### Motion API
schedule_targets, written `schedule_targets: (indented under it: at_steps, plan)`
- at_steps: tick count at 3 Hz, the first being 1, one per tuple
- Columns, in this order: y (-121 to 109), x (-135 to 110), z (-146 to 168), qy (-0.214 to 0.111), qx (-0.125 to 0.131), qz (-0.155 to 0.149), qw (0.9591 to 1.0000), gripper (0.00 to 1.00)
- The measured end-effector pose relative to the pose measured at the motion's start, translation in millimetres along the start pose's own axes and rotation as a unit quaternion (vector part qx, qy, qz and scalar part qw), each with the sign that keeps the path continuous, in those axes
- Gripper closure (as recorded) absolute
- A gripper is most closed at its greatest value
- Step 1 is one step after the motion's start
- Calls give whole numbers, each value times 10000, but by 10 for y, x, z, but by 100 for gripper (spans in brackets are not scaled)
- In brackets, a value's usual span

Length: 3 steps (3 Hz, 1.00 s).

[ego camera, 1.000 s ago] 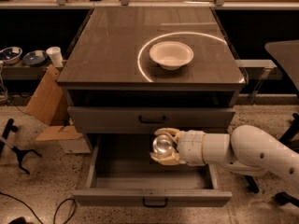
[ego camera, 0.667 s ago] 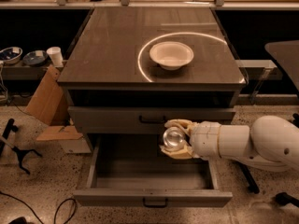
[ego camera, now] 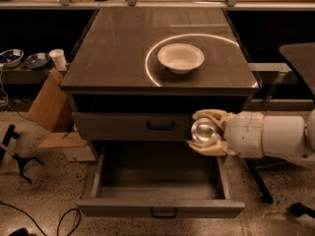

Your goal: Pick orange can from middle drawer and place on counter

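Observation:
My gripper (ego camera: 206,132) is shut on the orange can (ego camera: 204,131), of which only the shiny round silver top shows between the pale fingers (ego camera: 209,115). It holds the can in the air above the right side of the open middle drawer (ego camera: 160,208), in front of the closed top drawer. The white arm reaches in from the right. The counter (ego camera: 118,48) lies above and behind, dark and glossy with a bright ring-shaped reflection.
A white bowl (ego camera: 180,58) sits on the counter inside the light ring. A white paper cup (ego camera: 58,59) and two bowls stand on a low shelf at left. A cardboard box (ego camera: 51,107) leans against the cabinet's left side. Cables lie on the floor.
The gripper has risen and moved right with the can, from over the drawer's inside to level with the top drawer's front.

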<state>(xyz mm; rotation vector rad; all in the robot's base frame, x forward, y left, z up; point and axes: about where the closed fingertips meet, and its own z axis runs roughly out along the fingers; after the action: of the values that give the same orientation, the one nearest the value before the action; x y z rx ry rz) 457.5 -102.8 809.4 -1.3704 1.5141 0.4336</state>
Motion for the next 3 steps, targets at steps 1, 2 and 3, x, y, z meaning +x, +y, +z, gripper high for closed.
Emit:
schedule_targets:
  at_steps: [1,2,3]
  plan:
    - [-182,-238,-225,75,157,-96,9998,100]
    - [-417,-500,-353,108,321,-141,9993,100]
    - [-657,-799,-434,111,466,-177,9987,100]
